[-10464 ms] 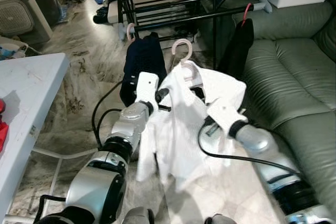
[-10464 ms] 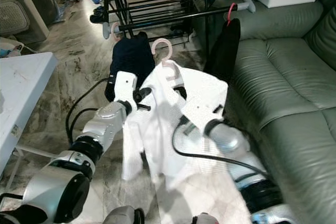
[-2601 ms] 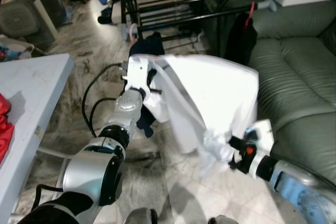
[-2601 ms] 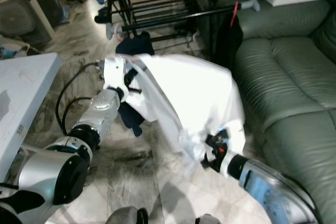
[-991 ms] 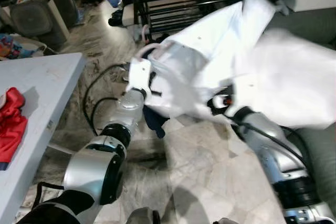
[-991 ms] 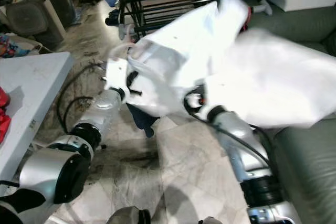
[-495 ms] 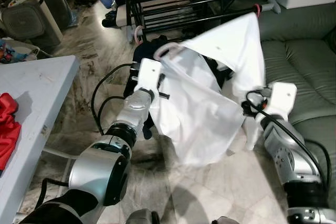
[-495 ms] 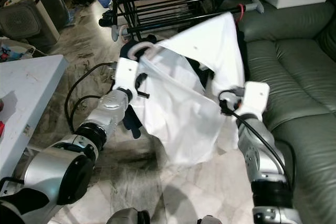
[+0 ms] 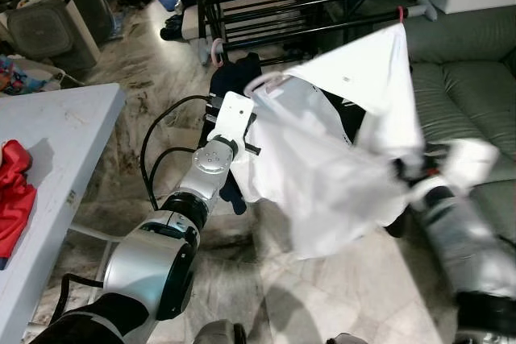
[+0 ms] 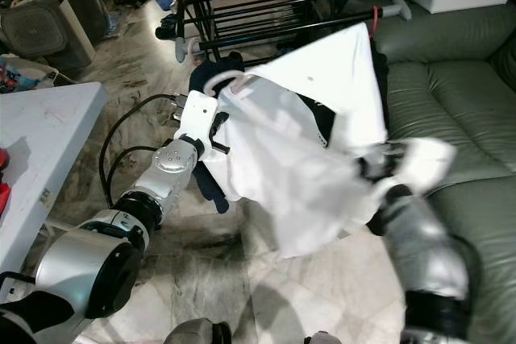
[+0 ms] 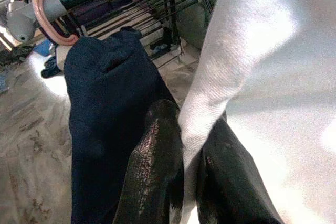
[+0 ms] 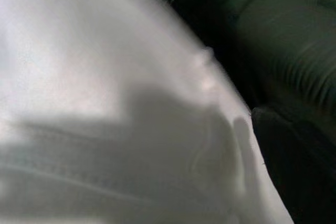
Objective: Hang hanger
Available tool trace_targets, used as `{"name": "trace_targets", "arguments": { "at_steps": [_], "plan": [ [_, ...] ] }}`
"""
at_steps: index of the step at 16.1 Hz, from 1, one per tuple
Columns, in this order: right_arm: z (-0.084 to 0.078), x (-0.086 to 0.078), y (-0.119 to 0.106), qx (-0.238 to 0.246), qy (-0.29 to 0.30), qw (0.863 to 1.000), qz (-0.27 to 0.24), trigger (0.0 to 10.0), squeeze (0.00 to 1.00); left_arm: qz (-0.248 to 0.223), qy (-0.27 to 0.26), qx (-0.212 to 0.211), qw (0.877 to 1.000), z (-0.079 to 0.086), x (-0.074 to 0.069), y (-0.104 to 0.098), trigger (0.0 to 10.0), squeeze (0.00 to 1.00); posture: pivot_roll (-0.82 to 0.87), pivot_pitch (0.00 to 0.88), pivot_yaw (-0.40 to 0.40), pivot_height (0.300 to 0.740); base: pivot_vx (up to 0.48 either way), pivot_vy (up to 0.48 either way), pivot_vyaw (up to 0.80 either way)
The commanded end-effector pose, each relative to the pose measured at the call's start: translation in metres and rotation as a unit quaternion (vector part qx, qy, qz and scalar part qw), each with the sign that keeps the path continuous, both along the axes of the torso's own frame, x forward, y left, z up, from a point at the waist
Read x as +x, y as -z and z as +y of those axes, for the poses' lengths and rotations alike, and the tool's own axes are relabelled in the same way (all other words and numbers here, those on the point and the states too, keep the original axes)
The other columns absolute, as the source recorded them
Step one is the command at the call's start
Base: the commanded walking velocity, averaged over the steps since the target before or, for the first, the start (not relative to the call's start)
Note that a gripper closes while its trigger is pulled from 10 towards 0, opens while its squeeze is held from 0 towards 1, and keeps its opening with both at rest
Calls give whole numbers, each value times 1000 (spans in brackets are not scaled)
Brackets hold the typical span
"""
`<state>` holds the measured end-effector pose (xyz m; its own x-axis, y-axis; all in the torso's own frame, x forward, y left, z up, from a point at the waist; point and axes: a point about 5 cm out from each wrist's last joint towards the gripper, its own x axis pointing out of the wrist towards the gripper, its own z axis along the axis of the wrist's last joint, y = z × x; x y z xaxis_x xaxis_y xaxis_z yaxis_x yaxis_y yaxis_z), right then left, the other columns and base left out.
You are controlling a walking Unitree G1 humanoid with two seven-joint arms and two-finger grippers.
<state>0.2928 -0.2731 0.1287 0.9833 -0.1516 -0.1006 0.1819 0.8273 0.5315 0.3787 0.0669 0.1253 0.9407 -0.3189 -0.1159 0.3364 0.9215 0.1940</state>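
Since half a second ago the right arm has dropped and pulled back toward the sofa [image 9: 476, 94], blurred with motion, and the shirt's [image 9: 322, 159] lower edge bunches lower against it. Nearest the camera, the right gripper [image 10: 379, 168] sits at that bunched edge, just in front of the sofa; whether its fingers grip the cloth I cannot tell. On the far side from the sofa, the left gripper [image 11: 185, 182] has its fingers [image 11: 155, 166] closed on a fold of the shirt near the collar. A pink hanger [image 9: 266, 83] pokes from the shirt's neck, short of the rack [image 9: 306, 6]. Beyond, a dark garment [image 11: 105, 108] hangs on the rack's rail by its own pink hook [image 11: 44, 17]. Well away from the sofa stands the white tabletop [image 9: 56, 142].
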Motion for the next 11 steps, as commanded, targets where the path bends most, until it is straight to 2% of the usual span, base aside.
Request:
{"name": "trace_targets", "arguments": {
  "at_steps": [1, 2, 3, 4, 5, 6, 7, 8, 9, 10, 11],
  "plan": [
    [-28, -4, -9, 121, 80, 988, -48, 10000, 0, -44, -30, -35, 998, 11, 7, -19, 10000, 0, -99, 13, 142, 740, 0, 0, 0],
    [-33, -5, -9, 167, 93, 979, -65, 10000, 0, -44, -29, -38, 998, 11, 7, -20, 10000, 0, -99, 13, 142, 740, 0, 0, 0],
    [-34, -7, -2, 181, 103, 976, -59, 10000, 0, -47, -29, -41, 998, 10, 7, -20, 10000, 0, -99, 13, 142, 740, 0, 0, 0],
    [-25, -9, 12, 256, 102, 961, -35, 10000, 0, -52, -30, -40, 997, 9, 7, -21, 10000, 0, -98, 6, 142, 740, 0, 0, 0],
    [-6, -9, 18, 263, 46, 964, -15, 10000, 0, -52, -29, -44, 997, 9, 7, -21, 10000, 0, -93, 4, 142, 740, 0, 0, 0],
    [13, -9, 20, 287, -10, 958, -15, 10000, 0, -52, -29, -46, 997, 9, 7, -22, 10000, 0, -93, 4, 142, 740, 0, 0, 0],
    [33, -10, 15, 334, -74, 939, -29, 10000, 0, -51, -31, -48, 997, 11, 8, -22, 10000, 0, -93, 3, 143, 740, 0, 0, 0],
    [54, -14, 8, 370, -162, 914, -32, 10000, 0, -47, -35, -56, 997, 12, 8, -21, 10000, 0, -94, 2, 144, 740, 0, 0, 0],
    [62, -17, 4, 386, -198, 900, -37, 10000, 0, -45, -34, -56, 997, 12, 8, -21, 10000, 0, -94, 2, 143, 740, 0, 0, 0],
    [75, -30, -4, 419, -282, 862, -49, 10000, 0, -44, -34, -56, 997, 12, 8, -21, 10000, 0, -96, 1, 144, 740, 0, 0, 0],
    [77, -33, -4, 414, -300, 858, -45, 10000, 0, -44, -33, -56, 997, 12, 8, -21, 10000, 0, -96, 1, 144, 740, 0, 0, 0]
  ]
}}
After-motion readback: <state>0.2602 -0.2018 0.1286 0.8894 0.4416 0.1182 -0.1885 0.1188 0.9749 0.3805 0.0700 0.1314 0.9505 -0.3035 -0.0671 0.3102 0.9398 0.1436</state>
